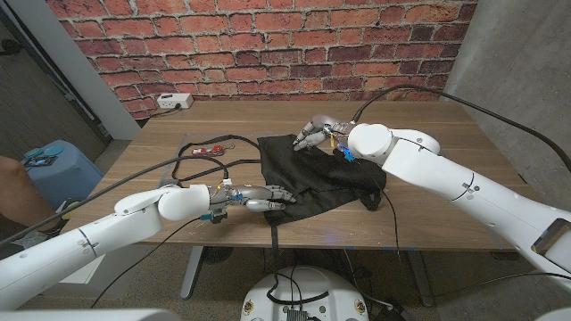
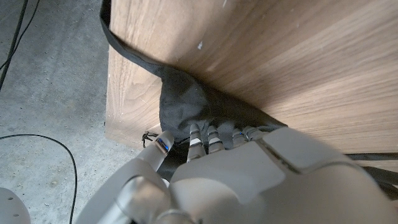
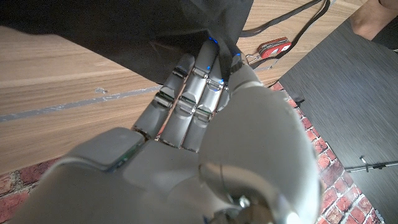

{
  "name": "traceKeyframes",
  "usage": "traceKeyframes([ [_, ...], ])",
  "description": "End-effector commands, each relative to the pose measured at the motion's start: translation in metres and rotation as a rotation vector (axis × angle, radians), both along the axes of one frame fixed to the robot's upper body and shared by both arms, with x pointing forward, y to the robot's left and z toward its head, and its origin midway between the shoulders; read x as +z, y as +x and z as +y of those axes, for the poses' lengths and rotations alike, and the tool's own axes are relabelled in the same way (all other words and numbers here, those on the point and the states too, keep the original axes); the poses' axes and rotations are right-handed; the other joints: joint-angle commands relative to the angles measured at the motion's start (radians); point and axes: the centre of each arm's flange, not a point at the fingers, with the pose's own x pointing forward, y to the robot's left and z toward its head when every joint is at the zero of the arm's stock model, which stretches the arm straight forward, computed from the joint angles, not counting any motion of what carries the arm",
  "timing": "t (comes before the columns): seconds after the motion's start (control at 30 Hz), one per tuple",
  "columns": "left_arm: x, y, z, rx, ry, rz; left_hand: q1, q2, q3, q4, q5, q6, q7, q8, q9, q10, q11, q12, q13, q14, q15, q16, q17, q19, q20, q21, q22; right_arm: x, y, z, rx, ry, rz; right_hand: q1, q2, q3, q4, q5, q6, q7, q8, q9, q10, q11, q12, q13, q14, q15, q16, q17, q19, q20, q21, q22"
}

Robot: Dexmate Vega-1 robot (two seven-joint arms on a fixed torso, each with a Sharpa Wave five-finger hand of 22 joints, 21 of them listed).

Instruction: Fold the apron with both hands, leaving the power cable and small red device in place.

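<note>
A black apron (image 1: 312, 174) lies crumpled on the middle of the wooden table (image 1: 446, 214). My left hand (image 1: 259, 196) reaches its near left corner; there the fingers (image 2: 205, 138) and thumb rest open on the bunched black cloth (image 2: 186, 99). My right hand (image 1: 317, 132) is at the apron's far edge, with its fingers (image 3: 193, 87) closed on the cloth (image 3: 124, 31) and a fold caught by the thumb. The small red device (image 1: 210, 151) lies left of the apron, and a black apron strap (image 1: 192, 162) loops around it. The device (image 3: 273, 48) and strap (image 3: 292, 15) also show past my right hand.
A white power strip (image 1: 174, 101) sits at the table's far left edge by the brick wall. An apron strap (image 2: 124, 50) hangs over the near table edge. A blue stool (image 1: 53, 165) stands left of the table, with part of a person (image 1: 9, 192) beside it.
</note>
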Motion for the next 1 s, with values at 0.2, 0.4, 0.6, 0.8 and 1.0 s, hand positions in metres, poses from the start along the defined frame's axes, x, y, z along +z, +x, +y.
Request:
traceKeyframes([
  [0.2,0.0,0.005,0.0,-0.009,-0.015,0.007,0.011,0.001,0.001,-0.003,0.001,-0.001,0.0,-0.002,0.004,-0.003,-0.007,-0.003,-0.001,-0.039,-0.004,-0.002,-0.001,-0.091,-0.006,0.002,0.004,-0.013,0.002,0.009,0.019,-0.002,0.057,0.008,0.003,-0.009,0.001,-0.003,0.001,0.002,-0.004,0.004,0.004,-0.002,-0.007,0.007,0.005,-0.055,-0.002,0.004,0.002,0.007,0.008,0.004],
  [0.4,0.001,0.007,0.0,-0.006,-0.018,0.004,0.013,0.002,0.001,-0.004,0.002,-0.003,0.0,-0.002,0.004,-0.002,-0.009,-0.003,-0.001,-0.039,-0.004,-0.002,-0.001,-0.091,-0.005,0.002,0.004,-0.018,0.006,0.011,0.032,-0.004,0.083,0.011,0.003,-0.011,0.0,-0.004,0.003,0.002,-0.004,0.004,0.004,-0.003,-0.009,0.007,0.004,-0.056,-0.006,0.005,0.002,0.008,0.008,0.004],
  [0.6,0.002,0.008,0.001,0.0,-0.025,0.01,0.014,0.002,0.0,-0.004,0.002,-0.004,-0.001,-0.002,0.004,-0.002,-0.008,-0.003,-0.001,-0.038,-0.004,-0.002,-0.001,-0.09,-0.005,0.002,0.004,-0.025,0.012,0.014,0.05,-0.008,0.118,0.01,0.004,-0.013,0.001,-0.004,0.0,0.001,-0.006,0.005,0.005,-0.003,-0.008,0.009,0.005,-0.054,-0.007,0.006,0.002,0.009,0.008,0.004],
  [0.8,0.004,0.009,0.002,0.004,-0.024,0.009,0.015,0.002,0.0,-0.005,0.002,-0.002,-0.001,-0.001,0.004,-0.001,-0.007,-0.003,-0.001,-0.038,-0.004,-0.002,-0.001,-0.09,-0.004,0.002,0.004,-0.024,0.016,0.012,0.06,0.01,0.134,-0.009,0.014,-0.019,0.015,-0.006,-0.007,-0.001,-0.009,0.006,0.003,-0.001,-0.013,0.005,0.006,-0.049,-0.011,0.005,0.002,0.01,0.008,0.004],
  [1.0,0.006,0.011,0.002,0.002,-0.025,0.009,0.017,0.002,-0.001,-0.005,0.002,-0.002,-0.002,-0.001,0.004,-0.002,-0.007,-0.003,-0.001,-0.038,-0.004,-0.002,-0.001,-0.09,-0.005,0.002,0.004,-0.022,0.017,0.012,0.072,0.015,0.143,-0.028,0.022,-0.028,0.024,-0.01,-0.027,0.007,-0.018,0.007,-0.006,0.007,-0.02,0.002,-0.004,-0.046,-0.016,0.006,-0.001,0.016,0.007,0.003],
])
